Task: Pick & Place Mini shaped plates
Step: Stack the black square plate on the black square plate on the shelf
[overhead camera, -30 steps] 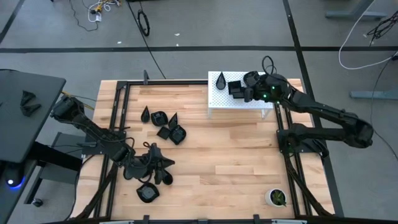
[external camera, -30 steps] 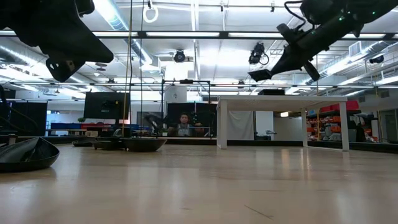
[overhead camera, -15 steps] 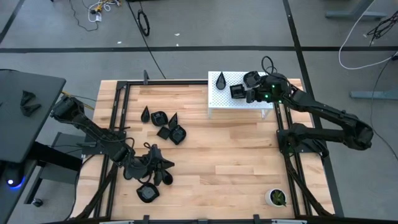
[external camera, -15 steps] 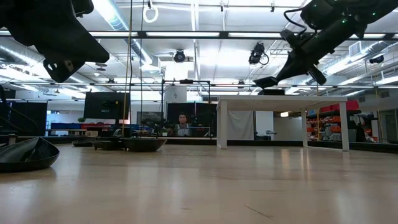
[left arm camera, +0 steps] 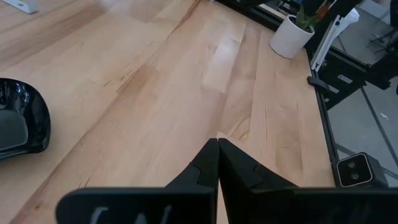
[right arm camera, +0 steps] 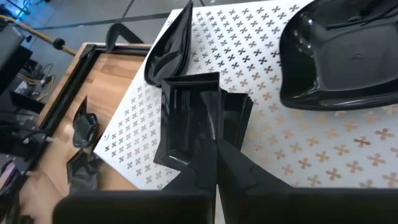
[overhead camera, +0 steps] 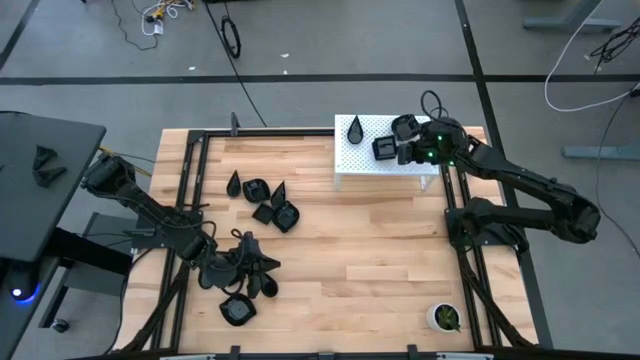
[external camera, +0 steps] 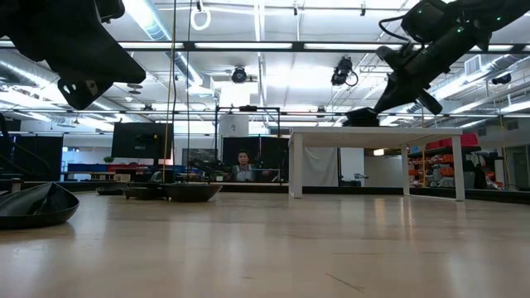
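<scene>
The square black plate [right arm camera: 193, 121] lies on the white perforated stand [overhead camera: 350, 160] at the far side of the table [overhead camera: 380, 270], on a small stack of square plates, with a teardrop plate [right arm camera: 171, 46] beside it and a rounded plate [right arm camera: 339, 59] on its other side. The right end effector [right arm camera: 214, 146] sits at the square plate's near rim, fingers pressed nearly together on that edge; whether they truly pinch it or have begun letting go I cannot tell.

If this is the release, the fingers should spread only once the plate rests flat on the stack, then lift straight up so the rim is not dragged off. The glossy stack looks liable to slide under a sideways nudge.

More black plates [overhead camera: 262, 198] wait clustered on the wood at the left. The left end effector [left arm camera: 217, 152] hovers over bare table near a black dish [left arm camera: 18, 124], fingers pressed together and empty.
</scene>
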You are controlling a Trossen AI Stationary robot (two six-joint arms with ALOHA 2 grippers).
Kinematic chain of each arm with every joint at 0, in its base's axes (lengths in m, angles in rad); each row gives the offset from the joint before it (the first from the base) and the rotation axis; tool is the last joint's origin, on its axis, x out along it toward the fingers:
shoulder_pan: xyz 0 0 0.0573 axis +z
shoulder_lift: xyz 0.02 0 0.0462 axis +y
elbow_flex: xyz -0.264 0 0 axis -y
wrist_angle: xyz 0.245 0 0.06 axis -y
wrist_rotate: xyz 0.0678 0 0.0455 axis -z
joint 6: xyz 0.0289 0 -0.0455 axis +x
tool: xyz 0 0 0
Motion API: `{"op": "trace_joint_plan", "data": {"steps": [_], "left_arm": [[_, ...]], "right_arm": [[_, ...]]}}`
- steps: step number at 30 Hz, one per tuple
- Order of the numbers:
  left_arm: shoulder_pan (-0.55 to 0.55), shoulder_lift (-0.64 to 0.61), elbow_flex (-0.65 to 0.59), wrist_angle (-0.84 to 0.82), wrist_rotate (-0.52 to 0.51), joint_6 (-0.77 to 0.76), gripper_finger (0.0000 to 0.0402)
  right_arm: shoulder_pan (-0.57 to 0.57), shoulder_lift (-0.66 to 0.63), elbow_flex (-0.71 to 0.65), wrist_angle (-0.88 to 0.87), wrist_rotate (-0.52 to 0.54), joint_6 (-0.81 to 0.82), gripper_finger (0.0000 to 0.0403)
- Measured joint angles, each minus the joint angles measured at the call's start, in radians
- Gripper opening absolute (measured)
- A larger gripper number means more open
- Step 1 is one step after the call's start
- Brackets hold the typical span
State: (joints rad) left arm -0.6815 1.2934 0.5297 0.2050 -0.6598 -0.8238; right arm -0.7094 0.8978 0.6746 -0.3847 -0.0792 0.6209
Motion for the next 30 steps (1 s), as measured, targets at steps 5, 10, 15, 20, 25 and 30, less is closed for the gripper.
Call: {"op": "trace_joint_plan", "data": {"steps": [5,10,15,20,25,30], "left_arm": [[0.0,0.0,0.0,0.0,-0.001,0.0,0.0009],[0.0,0.0,0.0,0.0,-0.001,0.0,0.0009],[0.0,0.0,0.0,0.0,-0.001,0.0,0.0009],[0.0,0.0,0.0,0.0,-0.001,0.0,0.0009],[0.003,0.0,0.0,0.0,-0.001,0.0,0.0009],[0.017,0.0,0.0,0.0,0.001,-0.002,0.0009]], "right_arm": [[0.0,0.0,0.0,0.0,0.0,-0.01,0.0034],[0.0,0.0,0.0,0.013,0.013,-0.056,0.0076],[0.004,0.0,0.001,0.099,-0.002,-0.132,0.0125],[0.037,0.0,0.001,0.106,-0.046,-0.16,0.0143],[0.157,-0.004,0.001,0.099,0.025,-0.182,0.0123],[0.229,-0.011,0.001,-0.018,0.355,-0.115,0.0083]]}}
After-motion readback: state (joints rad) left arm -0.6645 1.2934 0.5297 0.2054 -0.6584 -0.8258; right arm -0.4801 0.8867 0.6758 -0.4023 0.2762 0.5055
